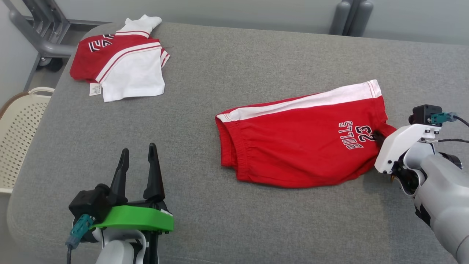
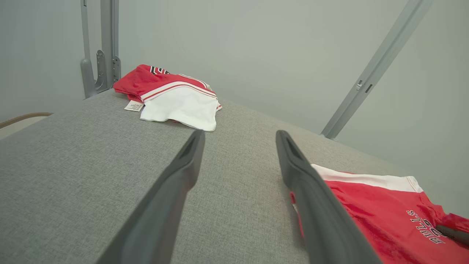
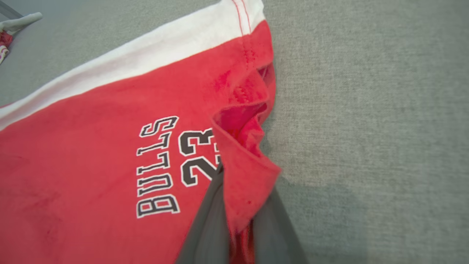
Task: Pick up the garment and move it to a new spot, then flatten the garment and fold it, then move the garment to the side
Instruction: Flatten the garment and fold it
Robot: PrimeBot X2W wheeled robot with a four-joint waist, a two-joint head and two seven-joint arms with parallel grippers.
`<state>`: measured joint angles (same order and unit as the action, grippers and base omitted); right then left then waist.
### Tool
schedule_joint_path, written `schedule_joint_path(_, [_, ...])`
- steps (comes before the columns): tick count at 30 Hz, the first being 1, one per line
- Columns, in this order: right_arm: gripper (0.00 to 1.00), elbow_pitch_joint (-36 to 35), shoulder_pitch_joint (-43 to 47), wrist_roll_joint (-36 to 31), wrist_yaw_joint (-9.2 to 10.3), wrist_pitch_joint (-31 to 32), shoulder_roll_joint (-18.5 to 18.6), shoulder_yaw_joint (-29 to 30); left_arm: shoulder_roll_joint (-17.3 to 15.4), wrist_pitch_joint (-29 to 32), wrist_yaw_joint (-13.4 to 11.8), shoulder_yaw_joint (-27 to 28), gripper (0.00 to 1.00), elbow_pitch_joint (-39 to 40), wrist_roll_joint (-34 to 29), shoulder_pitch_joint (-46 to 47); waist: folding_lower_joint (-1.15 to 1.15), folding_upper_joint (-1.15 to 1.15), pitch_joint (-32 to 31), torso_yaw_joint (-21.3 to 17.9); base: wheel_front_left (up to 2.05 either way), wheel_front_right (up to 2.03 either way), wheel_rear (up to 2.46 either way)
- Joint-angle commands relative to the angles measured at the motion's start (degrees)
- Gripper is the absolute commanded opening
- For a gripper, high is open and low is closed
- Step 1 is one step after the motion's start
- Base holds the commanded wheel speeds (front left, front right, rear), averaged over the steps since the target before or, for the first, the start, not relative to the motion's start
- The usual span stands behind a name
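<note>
The garment [image 1: 296,139] is a pair of red shorts with a white side stripe and "BULLS 23" print, lying on the grey padded table [image 1: 234,66] right of centre. My right gripper [image 1: 378,138] is shut on the garment's right hem; in the right wrist view its fingers [image 3: 209,223] pinch a raised fold of red cloth [image 3: 242,183]. My left gripper [image 1: 138,153] hovers open and empty over the table's front left, well left of the shorts. In the left wrist view its fingers [image 2: 183,172] frame bare table, with the garment [image 2: 384,209] at the lower right.
A second red and white garment [image 1: 124,62] lies crumpled at the table's far left corner, also visible in the left wrist view [image 2: 172,97]. A cream perforated basket [image 1: 18,135] stands off the left edge. Grey metal frame tubes [image 1: 40,29] rise behind the table.
</note>
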<state>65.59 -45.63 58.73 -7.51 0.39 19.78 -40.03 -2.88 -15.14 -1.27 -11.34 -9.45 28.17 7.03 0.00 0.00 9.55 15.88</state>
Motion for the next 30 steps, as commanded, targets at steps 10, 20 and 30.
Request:
schedule_joint_path(10, [0.00, -6.9, 3.5, 5.7, 0.04, -3.7, 4.3, 2.8, 0.0, 0.0, -0.1, 0.6, 1.00, 0.1, -0.9, -0.7, 0.00, 0.00, -1.8, -4.6, 0.00, 0.00, 0.00])
schedule_joint_path(20, [0.00, -8.9, 8.5, 10.0, 0.03, -6.3, 8.8, 5.7, -0.1, 0.0, 0.2, 0.8, 1.00, 0.2, -1.6, -0.6, 0.00, 0.00, -1.8, -8.8, 0.00, 0.00, 0.00])
schedule_joint_path(30, [0.00, -9.7, 6.1, 9.0, 0.02, -9.2, 6.8, 5.3, -0.1, 0.0, 0.3, 0.7, 1.00, -0.6, -1.8, 0.1, 0.00, 0.00, -3.0, -10.3, 0.00, 0.00, 0.00])
